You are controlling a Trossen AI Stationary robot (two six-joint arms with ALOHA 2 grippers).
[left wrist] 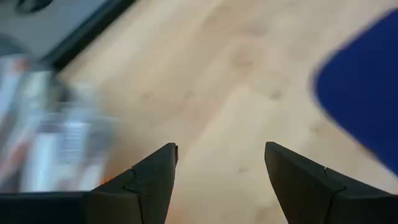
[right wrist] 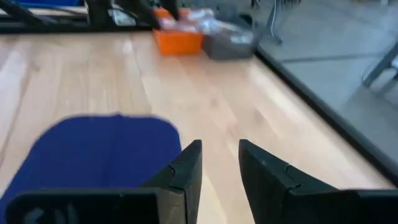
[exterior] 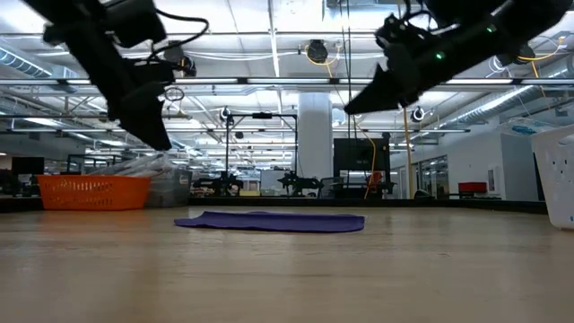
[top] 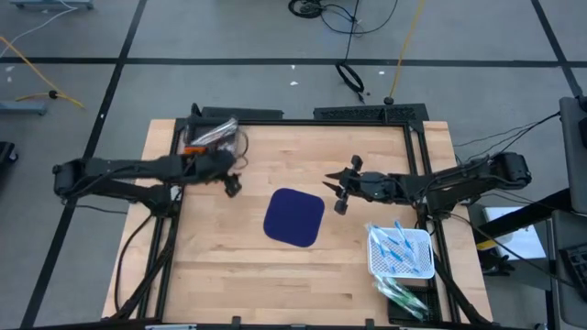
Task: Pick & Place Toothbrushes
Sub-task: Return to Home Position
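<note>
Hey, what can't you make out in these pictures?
Orange bin contents: low view, its wall hides them; left wrist view, blurred.
White basket: low view, cut by right edge.
Toothbrushes in it: high view, too small to count.
Left pincer open near bin, right pincer open by blue mat; both empty.

Surface (top: 229, 257) middle wide open | flat mat (top: 294, 218) at centre, no barrier | orange bin (top: 213, 139) blocks corner by left arm (top: 119, 172) | white basket (top: 429, 258) blocks corner by right arm (top: 463, 176) | both arms raised, clear lane underneath.
</note>
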